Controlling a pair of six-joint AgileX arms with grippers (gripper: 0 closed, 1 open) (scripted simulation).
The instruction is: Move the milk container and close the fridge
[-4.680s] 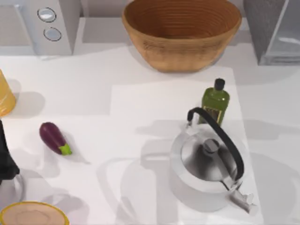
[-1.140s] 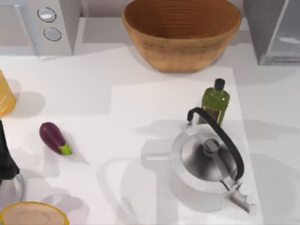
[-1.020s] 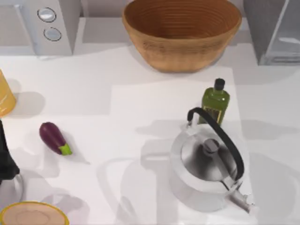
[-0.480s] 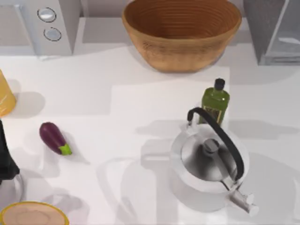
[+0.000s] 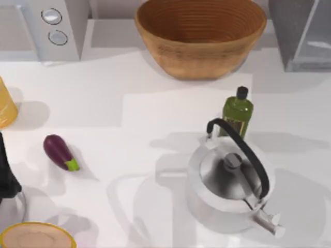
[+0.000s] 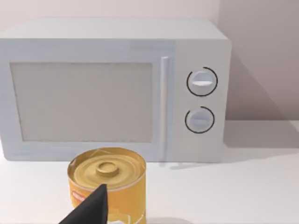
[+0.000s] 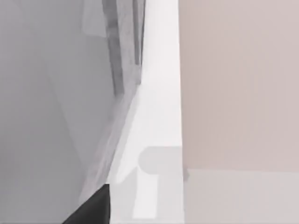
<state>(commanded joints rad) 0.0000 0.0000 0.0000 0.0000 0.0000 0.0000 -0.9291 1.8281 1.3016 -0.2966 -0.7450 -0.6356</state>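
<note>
Fridge point(image 5: 299, 32) — large grey appliance at the far right corner of the table point(image 5: 103, 98) in the top view, speckled dark side facing left, pale glassy door panel angled to the right.

Wicker basket point(image 5: 200, 36) — far centre, between the fridge and the microwave.
Microwave point(image 5: 45, 26) — far left corner, light grey, two round dials; the left wrist view faces its front.
Green bottle point(image 5: 237, 113) — black cap, upright, right of centre, just behind the kettle.
Kettle point(image 5: 230, 182) — steel, black arched handle, near right, spout toward the near edge.
Eggplant point(image 5: 60, 152) — lying at the left, well apart from the kettle.
Yellow can point(image 6: 107, 183) — upright in front of the microwave, just beyond the left gripper point(image 6: 91, 209).
Yellow-rimmed dish point(image 5: 36, 236) — near left corner.

Left gripper — low at the table's left side, beside the can; whether it is open or closed cannot be told.
Right gripper point(image 7: 93, 204) — close against a grey panelled surface next to a pale wall; open or closed cannot be told.
</note>
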